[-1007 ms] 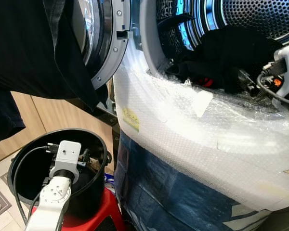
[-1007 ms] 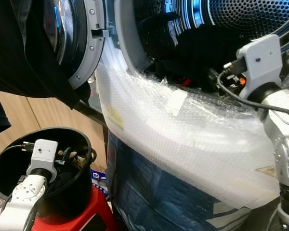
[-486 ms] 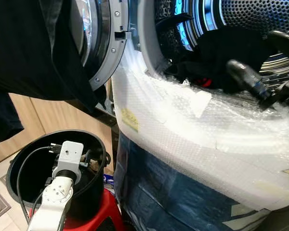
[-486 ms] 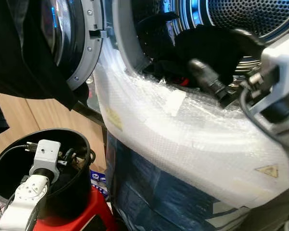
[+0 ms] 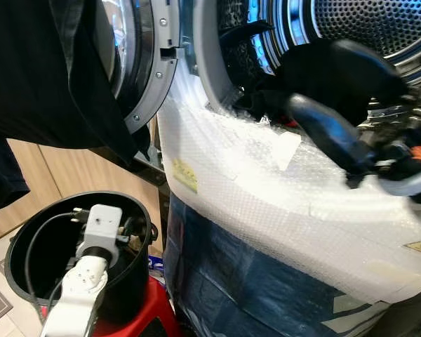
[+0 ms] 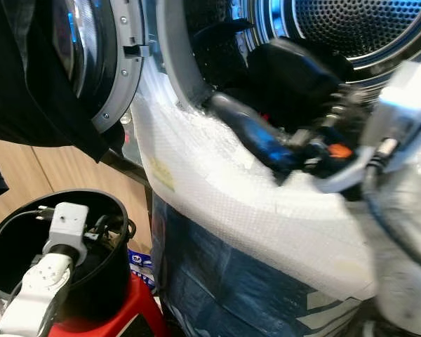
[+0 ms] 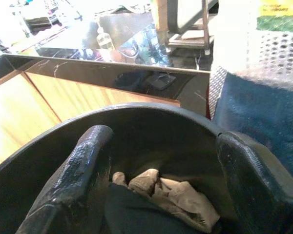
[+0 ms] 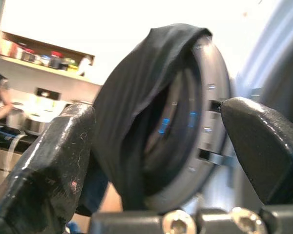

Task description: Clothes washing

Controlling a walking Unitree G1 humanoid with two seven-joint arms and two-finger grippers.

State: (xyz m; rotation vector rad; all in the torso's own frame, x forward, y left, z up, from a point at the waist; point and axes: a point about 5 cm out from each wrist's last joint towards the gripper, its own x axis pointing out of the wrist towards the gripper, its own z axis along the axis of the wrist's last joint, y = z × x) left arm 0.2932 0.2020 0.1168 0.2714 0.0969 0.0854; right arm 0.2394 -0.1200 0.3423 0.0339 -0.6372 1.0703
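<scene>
Washing machine (image 5: 281,182): front-loader, body wrapped in bubble film over blue sheeting. Door (image 5: 144,63) swung open to the robot's left, with a black garment (image 5: 49,77) draped over it.

Drum (image 5: 365,24): perforated steel, lit blue at the rim. Contents: dark clothes (image 5: 330,70) heaped at the lower front of the opening, with a small red patch among them.

Black bucket (image 5: 28,232): round, standing on a red stool (image 5: 144,319) just beside the machine's left front. Contents, per the left wrist view: a crumpled beige cloth (image 7: 171,192) and a dark item (image 7: 136,214) at the bottom.

Left gripper (image 7: 161,175): lowered into the bucket mouth, jaws apart, holding nothing, hovering above the beige cloth.

Right gripper (image 6: 266,105): blurred, in front of the drum opening above the film-wrapped rim, jaws apart and empty. The right wrist view looks between the fingers (image 8: 49,165) toward the open door and its draped garment.

Wooden cabinet fronts (image 5: 28,182) stand behind the bucket.
</scene>
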